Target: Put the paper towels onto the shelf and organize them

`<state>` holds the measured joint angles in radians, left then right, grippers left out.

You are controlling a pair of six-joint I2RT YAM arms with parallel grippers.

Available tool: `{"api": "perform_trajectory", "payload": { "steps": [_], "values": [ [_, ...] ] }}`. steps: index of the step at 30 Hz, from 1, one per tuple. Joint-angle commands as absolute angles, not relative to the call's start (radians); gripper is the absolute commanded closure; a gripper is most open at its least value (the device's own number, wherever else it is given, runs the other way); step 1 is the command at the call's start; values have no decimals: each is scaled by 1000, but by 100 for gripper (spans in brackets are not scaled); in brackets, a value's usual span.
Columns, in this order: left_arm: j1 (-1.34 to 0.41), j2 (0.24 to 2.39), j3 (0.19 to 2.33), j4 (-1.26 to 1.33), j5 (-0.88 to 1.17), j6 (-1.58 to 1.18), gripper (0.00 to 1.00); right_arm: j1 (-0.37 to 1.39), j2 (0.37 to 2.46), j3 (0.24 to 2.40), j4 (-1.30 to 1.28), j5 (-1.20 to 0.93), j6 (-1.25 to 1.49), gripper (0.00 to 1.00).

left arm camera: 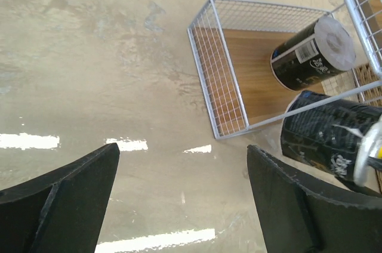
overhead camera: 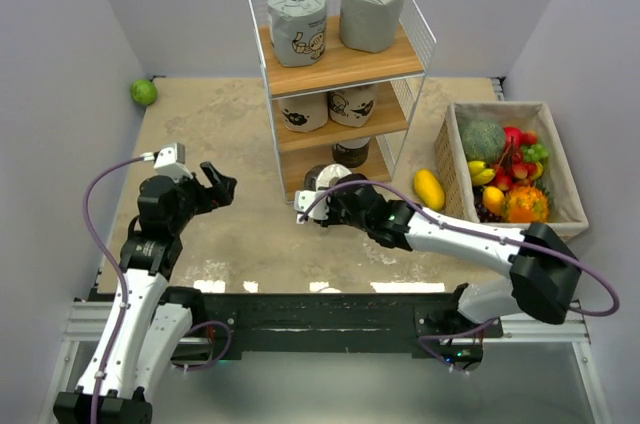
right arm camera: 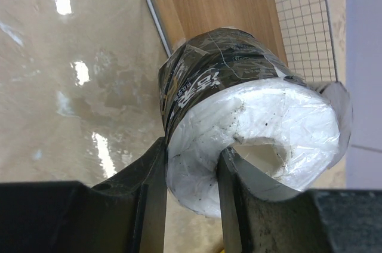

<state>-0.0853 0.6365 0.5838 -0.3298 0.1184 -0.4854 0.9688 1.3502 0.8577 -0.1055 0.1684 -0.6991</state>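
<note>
Nearby, mango [overhead camera: 428, 189] between shelf [overhead camera: 345, 66] and basket [overhead camera: 450, 166].

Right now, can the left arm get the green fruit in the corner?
Probably yes. The left end effector is open and empty, and only bare table lies between it and the green fruit. The fruit sits far back, so it may be a stretch.

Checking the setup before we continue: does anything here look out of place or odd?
Two fruits lie outside the basket: a green fruit alone at the table's far left corner, and a yellow mango on the table between the basket and the shelf. Nothing looks spilled or damaged.
</note>
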Motion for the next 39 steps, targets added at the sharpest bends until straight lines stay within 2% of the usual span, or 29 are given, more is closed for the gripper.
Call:
{"api": "perform_trajectory", "payload": {
  "steps": [1, 14, 21, 39],
  "values": [
    [-78, 583, 607, -339, 28, -469, 6, 969, 1445, 877, 32, 244, -952, 76],
    [-80, 558, 609, -345, 12, -477, 5, 956, 1654, 969, 123, 271, -1112, 78],
    [-80, 561, 609, -347, 9, -480, 4, 939, 1643, 971, 144, 295, -1149, 82],
    [-80, 560, 611, -351, 3, -483, 4, 923, 1615, 1011, 94, 295, -1178, 82]
  ]
}}
